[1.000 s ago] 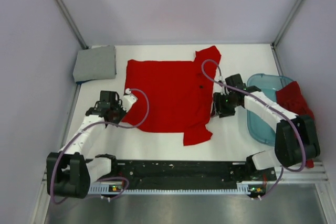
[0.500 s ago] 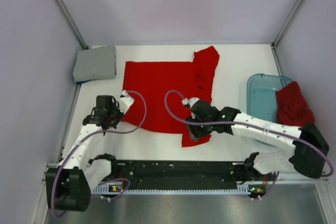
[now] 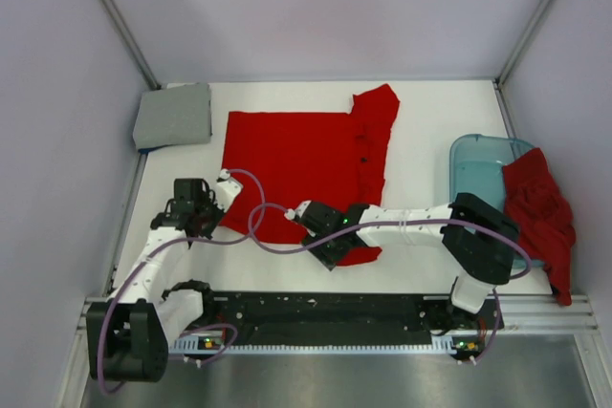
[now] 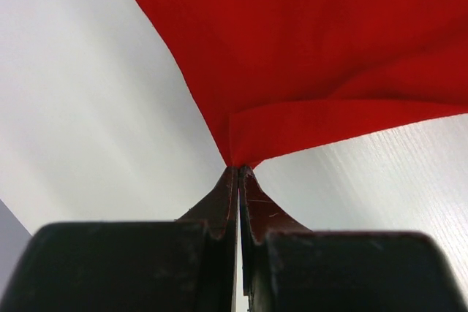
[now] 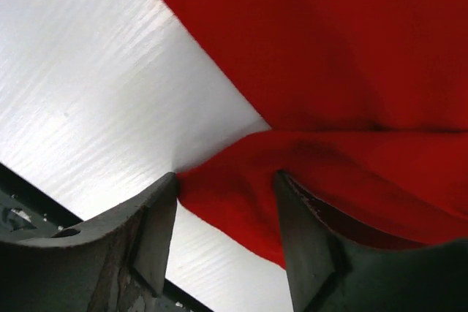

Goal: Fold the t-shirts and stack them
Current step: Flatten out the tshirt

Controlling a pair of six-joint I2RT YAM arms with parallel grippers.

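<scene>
Bright red t-shirt [image 3: 296, 155]: left gripper [image 4: 238, 171] pinching, right gripper [image 5: 227, 179] agape around hem [image 5: 234, 213], tub [image 3: 476, 179] aside

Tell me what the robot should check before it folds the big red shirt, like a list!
1. Left pincer shut on the bright red t-shirt edge: ok.
2. Right pincer gripping the near hem: not ok, jaws open with cloth between them.
3. Grey t-shirt folded in the far left corner: ok.
4. Darker red t-shirt folded: not ok, crumpled over the tub.
5. Cloth lying smooth under the right arm: not ok, creased.
</scene>
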